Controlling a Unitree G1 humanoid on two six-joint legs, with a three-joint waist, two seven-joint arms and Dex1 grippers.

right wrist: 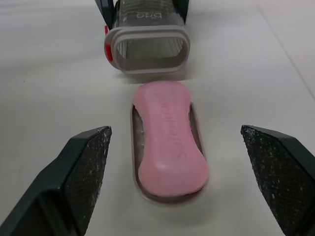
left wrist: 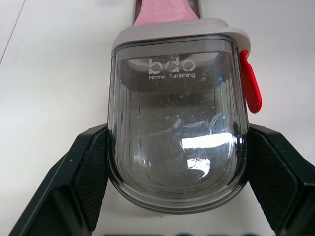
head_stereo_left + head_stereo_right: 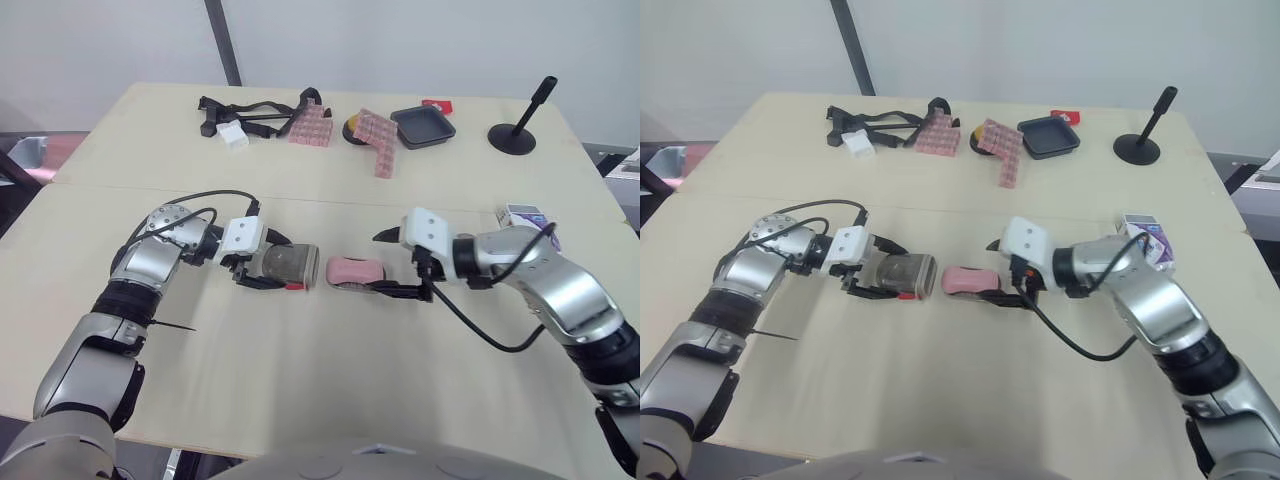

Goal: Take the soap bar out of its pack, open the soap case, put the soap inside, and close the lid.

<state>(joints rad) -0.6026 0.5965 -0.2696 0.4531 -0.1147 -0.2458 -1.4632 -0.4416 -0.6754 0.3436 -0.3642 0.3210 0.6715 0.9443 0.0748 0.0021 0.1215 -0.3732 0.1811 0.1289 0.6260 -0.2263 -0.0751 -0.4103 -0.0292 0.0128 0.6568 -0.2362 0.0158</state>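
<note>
**Assessor:** Where is the soap?

**Inspector:** The pink oblong soap bar [image 1: 170,142] is lying unwrapped on the shallow grey tray of the case [image 1: 136,147]. The tray is resting flat on the pale wooden table [image 3: 330,400], near its middle.

**Assessor:** And the cover?

**Inspector:** The left gripper [image 3: 272,264] is pinching the smoky clear plastic cover with the grey rim [image 2: 177,147], its jaws pressing on the two sides. The cover is lying on its side. Its open mouth is facing the end of the tray toward the left arm and is sitting just apart from it. A red latch tab [image 2: 250,83] is sitting at the rim.

**Assessor:** Right arm?

**Inspector:** The right gripper [image 3: 380,263] is holding its jaws spread wide, one finger on each side of the tray's other end. As far as I can tell, it is touching neither soap nor tray.

**Assessor:** Step in hand?

**Inspector:** I am judging unpacking and loading done. The white and purple carton [image 3: 528,218] by the right forearm is looking like the spent pack. Closing is outstanding. The next move is calling for tray and mouth being kept in line while one is sliding into the other. The soap must not be catching on the rim before the latch is seating.
</note>
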